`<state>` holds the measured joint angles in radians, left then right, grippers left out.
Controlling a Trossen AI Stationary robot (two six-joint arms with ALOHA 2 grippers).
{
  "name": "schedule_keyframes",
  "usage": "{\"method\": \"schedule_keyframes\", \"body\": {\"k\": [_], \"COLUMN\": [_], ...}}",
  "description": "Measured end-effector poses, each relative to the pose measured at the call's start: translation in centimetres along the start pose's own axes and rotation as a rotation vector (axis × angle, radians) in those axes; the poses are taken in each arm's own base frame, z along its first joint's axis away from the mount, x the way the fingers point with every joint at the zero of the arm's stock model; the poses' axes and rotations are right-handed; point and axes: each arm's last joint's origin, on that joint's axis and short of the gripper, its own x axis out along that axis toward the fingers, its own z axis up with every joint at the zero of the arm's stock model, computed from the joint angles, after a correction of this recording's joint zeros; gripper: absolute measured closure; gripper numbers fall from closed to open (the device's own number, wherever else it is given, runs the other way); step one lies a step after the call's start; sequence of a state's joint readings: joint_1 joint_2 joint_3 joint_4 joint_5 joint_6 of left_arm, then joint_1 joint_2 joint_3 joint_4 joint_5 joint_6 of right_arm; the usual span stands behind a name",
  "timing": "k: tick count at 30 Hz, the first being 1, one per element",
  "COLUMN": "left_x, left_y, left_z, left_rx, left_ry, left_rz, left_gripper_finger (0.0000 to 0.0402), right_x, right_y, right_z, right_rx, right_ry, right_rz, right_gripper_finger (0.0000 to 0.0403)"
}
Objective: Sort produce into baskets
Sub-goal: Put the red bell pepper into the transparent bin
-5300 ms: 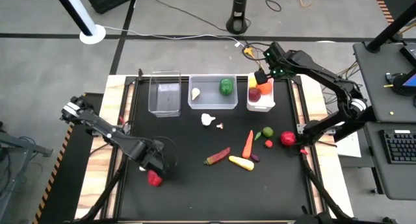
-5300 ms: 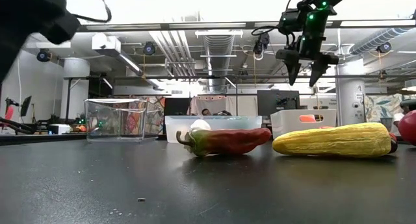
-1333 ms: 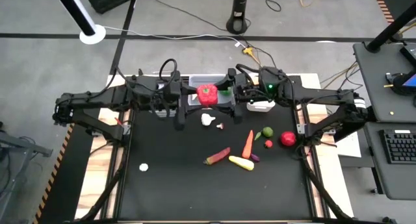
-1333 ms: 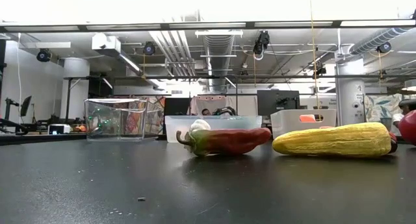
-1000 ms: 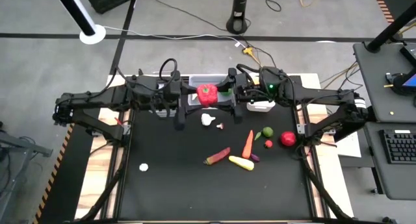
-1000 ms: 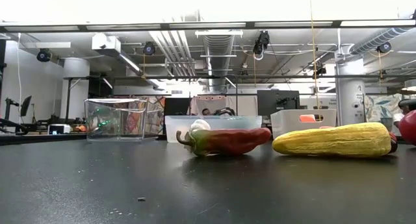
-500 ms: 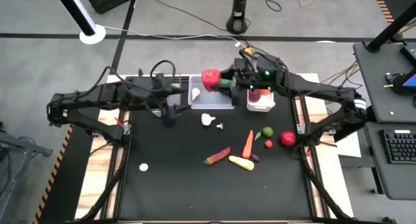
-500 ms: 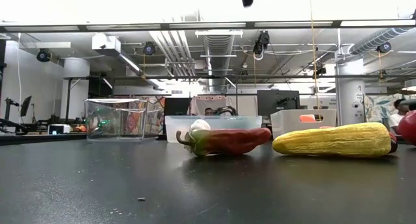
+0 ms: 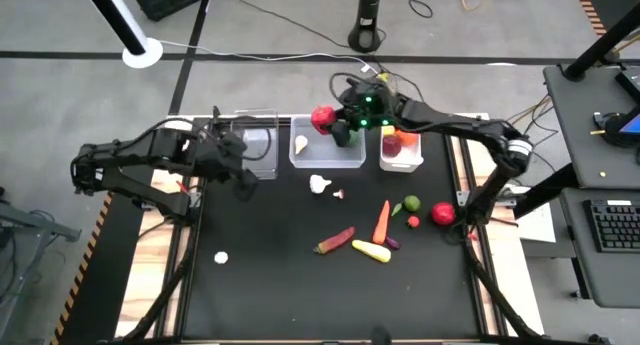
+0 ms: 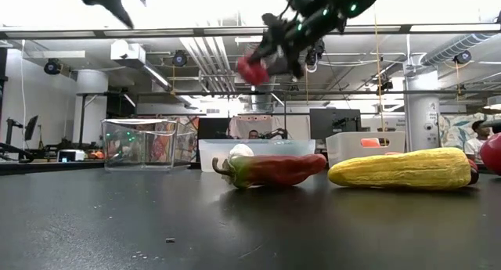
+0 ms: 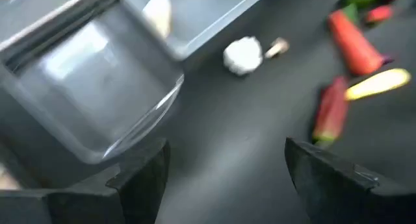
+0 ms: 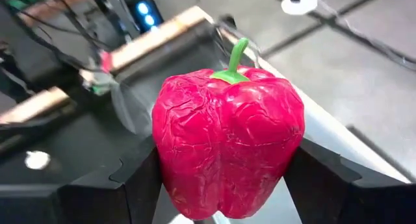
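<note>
red pepper [image 12: 227, 143]: wrinkled, glossy skin, held between right gripper [image 12: 221, 178] fingers | clear bin [image 11: 84, 100]: glossy see-through plastic | table [image 9: 280, 285]: matt black | squash [image 10: 401, 168]: rough yellow

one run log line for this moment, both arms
right gripper: shut on red pepper, above wide clear bin | left gripper: open, empty, near narrow clear bin

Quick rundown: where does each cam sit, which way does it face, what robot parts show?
High: overhead, straight down; both arms, three bins.
Low: table height, level; red-green long pepper, right tool overhead.
Left wrist: past open left tool at narrow clear bin.
Right wrist: its tool clamps red bell pepper.
Shared: that pepper, also high and low.
</note>
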<state>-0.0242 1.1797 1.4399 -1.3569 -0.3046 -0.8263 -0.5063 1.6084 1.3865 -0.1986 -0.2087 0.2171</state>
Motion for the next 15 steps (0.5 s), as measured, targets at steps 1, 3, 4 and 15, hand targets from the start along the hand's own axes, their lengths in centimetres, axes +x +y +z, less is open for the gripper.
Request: {"method": "schedule_keyframes", "body": {"k": [1, 3, 4, 15], "left_x": [0.0, 0.0, 0.0, 1.8], "left_y": [0.1, 0.3, 0.3, -0.3], "left_z": [-0.2, -0.5, -0.6, -2.7], "left_rx": [-0.012, -0.026, -0.032, -0.1], "left_ry": [0.019, 0.041, 0.046, 0.218], "left_rz": [0.019, 0.041, 0.045, 0.039], "left_gripper_finger": [0.0119, 0.0119, 0.0119, 0.0119], "right_x": [0.7, 2.0, 2.5, 5.6], "right_y": [-0.4, -1.3, -1.6, -4.4], "right_z": [-0.4, -1.2, -1.6, -3.9], "right_rx": [0.007, 0.022, 0.031, 0.062], "right_ry": [0.019, 0.055, 0.072, 0.183], "right_rz": [-0.008, -0.024, -0.031, -0.189], "right_gripper_finger": [0.0142, 0.0142, 0.0141, 0.0141]}}
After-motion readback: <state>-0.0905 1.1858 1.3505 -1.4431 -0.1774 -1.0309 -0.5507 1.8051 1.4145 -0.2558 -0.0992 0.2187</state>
